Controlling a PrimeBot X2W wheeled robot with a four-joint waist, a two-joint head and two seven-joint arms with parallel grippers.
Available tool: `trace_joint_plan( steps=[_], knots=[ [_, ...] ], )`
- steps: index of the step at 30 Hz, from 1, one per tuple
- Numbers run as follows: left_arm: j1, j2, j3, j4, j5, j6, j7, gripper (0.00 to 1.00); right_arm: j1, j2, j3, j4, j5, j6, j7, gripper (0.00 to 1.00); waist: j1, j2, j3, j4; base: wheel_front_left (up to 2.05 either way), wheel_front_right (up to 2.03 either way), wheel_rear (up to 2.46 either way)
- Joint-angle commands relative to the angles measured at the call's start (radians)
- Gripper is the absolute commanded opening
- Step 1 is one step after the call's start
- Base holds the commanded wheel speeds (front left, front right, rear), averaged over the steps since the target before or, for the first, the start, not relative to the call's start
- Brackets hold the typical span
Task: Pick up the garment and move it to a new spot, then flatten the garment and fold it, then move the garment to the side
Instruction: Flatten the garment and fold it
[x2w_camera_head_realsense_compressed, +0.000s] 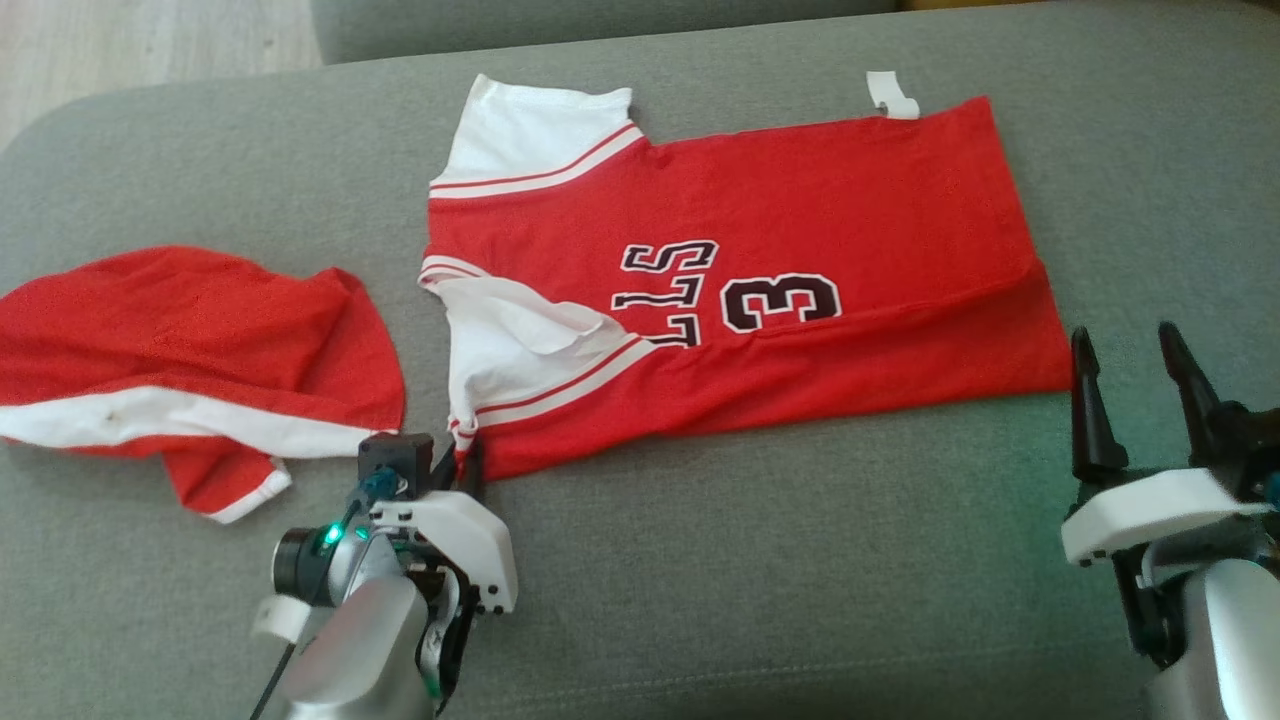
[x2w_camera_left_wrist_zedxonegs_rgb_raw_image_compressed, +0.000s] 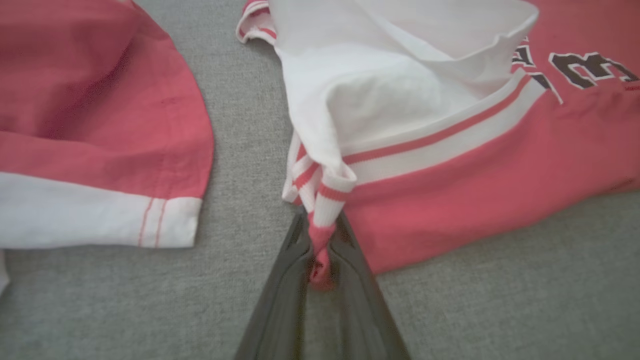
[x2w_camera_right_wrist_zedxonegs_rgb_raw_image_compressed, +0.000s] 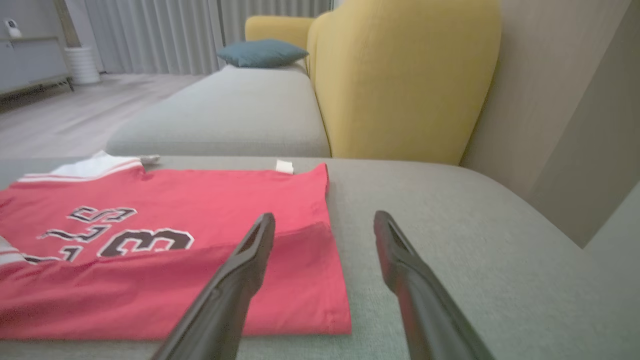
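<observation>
A red jersey with white sleeves and a black number 3 lies spread on the grey sofa seat, its near long edge folded over. My left gripper is shut on the jersey's near sleeve corner; in the left wrist view a red and white striped cuff is pinched between the dark fingers of that gripper. My right gripper stands open just off the jersey's near right corner, above the seat. In the right wrist view its gripper holds nothing.
A second red and white garment lies crumpled at the left of the seat, also seen as red cloth in the left wrist view. A yellow backrest and a teal cushion stand beyond the jersey. Wood floor lies past the seat's far left edge.
</observation>
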Motion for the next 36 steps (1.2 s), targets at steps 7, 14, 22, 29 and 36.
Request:
trace_joint_plan(
  steps=[7, 14, 22, 29, 36],
  knots=[
    [-0.044, 0.002, 0.009, -0.071, 0.025, -0.003, -0.075, 0.0, -0.106, 0.035, -0.112, 0.121, -0.016, -0.001, 0.189, 1.0, 0.0, -0.0001, -0.003, 0.05, 0.0, 0.0, 0.0],
    [-0.047, 0.004, -0.012, -0.202, 0.066, -0.003, -0.09, 0.0, -0.194, 0.065, -0.236, 0.284, -0.014, -0.001, 0.309, 1.0, 0.0, -0.0001, 0.01, 0.094, 0.0, 0.0, 0.0],
    [-0.042, 0.019, -0.024, -0.302, 0.096, 0.011, -0.091, 0.0, -0.28, 0.072, -0.276, 0.403, -0.019, -0.001, 0.325, 1.0, 0.0, -0.0001, 0.051, 0.109, 0.0, 0.0, 0.0],
    [-0.047, 0.04, -0.026, -0.335, 0.107, 0.026, -0.088, 0.0, -0.333, 0.072, -0.249, 0.47, 0.012, -0.001, 0.326, 0.0, 0.0, -0.0001, 0.096, 0.107, 0.0, 0.0, 0.0],
    [-0.047, 0.058, -0.023, -0.332, 0.102, 0.035, -0.08, 0.0, -0.335, 0.073, -0.251, 0.484, 0.023, -0.001, 0.298, 0.0, 0.0, -0.0001, 0.09, 0.094, 0.0, 0.0, 0.0]
  ],
)
